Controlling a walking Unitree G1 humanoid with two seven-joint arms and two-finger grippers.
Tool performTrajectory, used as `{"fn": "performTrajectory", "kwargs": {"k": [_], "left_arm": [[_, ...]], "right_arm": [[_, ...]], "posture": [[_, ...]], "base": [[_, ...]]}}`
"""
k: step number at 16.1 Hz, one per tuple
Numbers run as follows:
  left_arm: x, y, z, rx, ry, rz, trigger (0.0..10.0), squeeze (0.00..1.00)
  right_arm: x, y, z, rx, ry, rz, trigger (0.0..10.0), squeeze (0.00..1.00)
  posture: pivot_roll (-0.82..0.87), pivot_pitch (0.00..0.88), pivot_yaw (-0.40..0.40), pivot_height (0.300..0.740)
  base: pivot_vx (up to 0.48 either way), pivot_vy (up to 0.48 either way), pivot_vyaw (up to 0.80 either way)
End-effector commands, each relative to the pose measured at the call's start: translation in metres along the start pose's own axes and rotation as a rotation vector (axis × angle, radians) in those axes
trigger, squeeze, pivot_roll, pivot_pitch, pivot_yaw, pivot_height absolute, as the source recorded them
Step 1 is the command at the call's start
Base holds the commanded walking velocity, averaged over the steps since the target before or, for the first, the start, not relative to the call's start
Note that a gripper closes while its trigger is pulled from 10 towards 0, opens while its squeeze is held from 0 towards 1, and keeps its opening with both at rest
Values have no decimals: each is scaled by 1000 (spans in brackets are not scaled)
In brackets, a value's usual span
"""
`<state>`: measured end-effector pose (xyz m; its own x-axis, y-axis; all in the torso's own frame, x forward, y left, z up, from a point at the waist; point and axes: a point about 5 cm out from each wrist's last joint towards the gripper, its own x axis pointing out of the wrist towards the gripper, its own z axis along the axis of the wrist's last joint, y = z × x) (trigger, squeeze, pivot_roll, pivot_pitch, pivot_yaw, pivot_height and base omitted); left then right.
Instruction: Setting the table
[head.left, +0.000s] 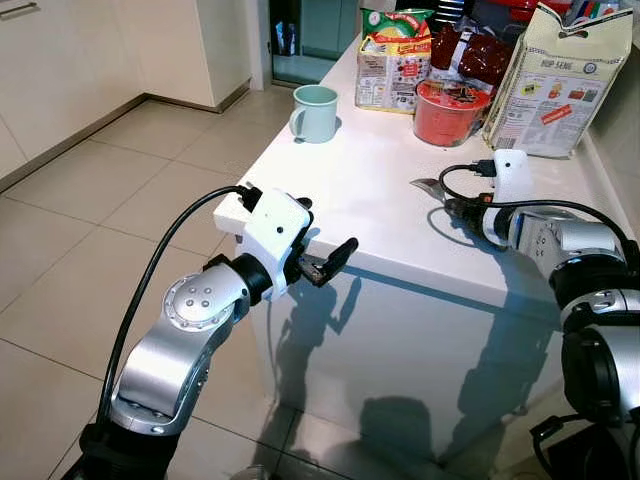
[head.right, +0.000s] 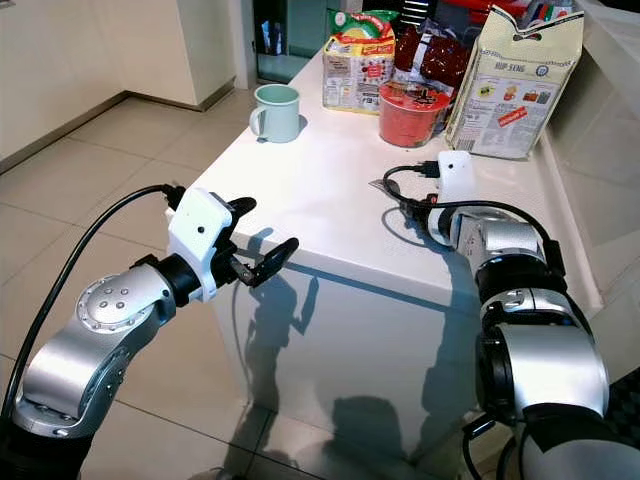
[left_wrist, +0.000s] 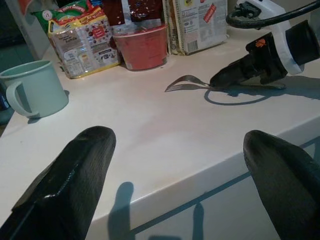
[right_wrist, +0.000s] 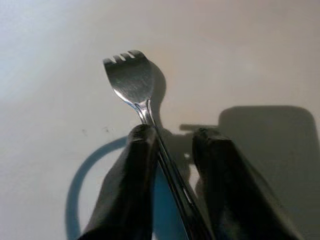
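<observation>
Fork (left_wrist: 187, 82): lies on the white counter (head.left: 380, 215), tines pointing away from the counter's near edge, on the side of the counter where the right arm reaches in.
Right gripper (right_wrist: 172, 145): low over the counter, its two black fingers (right_wrist: 132, 165) narrowed around the fork's handle; the handle runs between them against one finger, and whether the other touches it I cannot tell.
Left gripper (head.left: 325, 262): hovers at the counter's near edge, a little above its top, fingers (left_wrist: 75, 175) spread wide with nothing between them.
Mug (head.left: 316, 112): pale green, upright on the counter towards its far left corner, handle turned to the near left.
Red bowl (head.left: 446, 110): a lidded noodle cup at the counter's far end, right of the mug.
Packets (head.left: 392, 58): a bundle of noodle packs stands behind the red bowl.
Paper bag (head.left: 565, 82): printed, standing at the counter's far right, just beside the red bowl.
Floor (head.left: 120, 200): beige tiles to the counter's left.
</observation>
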<state>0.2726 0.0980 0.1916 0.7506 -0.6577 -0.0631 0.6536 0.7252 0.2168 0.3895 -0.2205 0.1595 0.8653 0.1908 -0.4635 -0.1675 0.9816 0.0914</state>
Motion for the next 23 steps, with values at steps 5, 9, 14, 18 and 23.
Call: {"fn": "performTrajectory", "kwargs": {"k": [5, 9, 14, 18, 23], "left_arm": [[5, 0, 4, 11, -20, -2, 10000, 0], [5, 4, 6, 2, -40, 30, 10000, 0], [2, 1, 4, 7, -34, 49, 10000, 0], [-6, 2, 5, 13, -21, 53, 10000, 0], [-19, 0, 14, 12, -27, 47, 10000, 0]], "right_arm": [[-5, -3, 19, 12, -66, 19, 0, 0], [-10, 1, 37, 120, -148, 105, 0, 0], [-18, -5, 50, -35, -225, 153, 10000, 0], [-18, -7, 43, -138, -164, 218, 10000, 1000], [-22, -19, 38, -174, -163, 222, 10000, 1000]], "posture": [[-22, 0, -27, 740], [-25, 0, -31, 740], [-14, 0, -46, 740], [1, 0, -53, 740], [36, 0, -37, 740]], "base": [[0, 0, 0], [0, 0, 0], [0, 0, 0], [0, 0, 0], [0, 0, 0]]}}
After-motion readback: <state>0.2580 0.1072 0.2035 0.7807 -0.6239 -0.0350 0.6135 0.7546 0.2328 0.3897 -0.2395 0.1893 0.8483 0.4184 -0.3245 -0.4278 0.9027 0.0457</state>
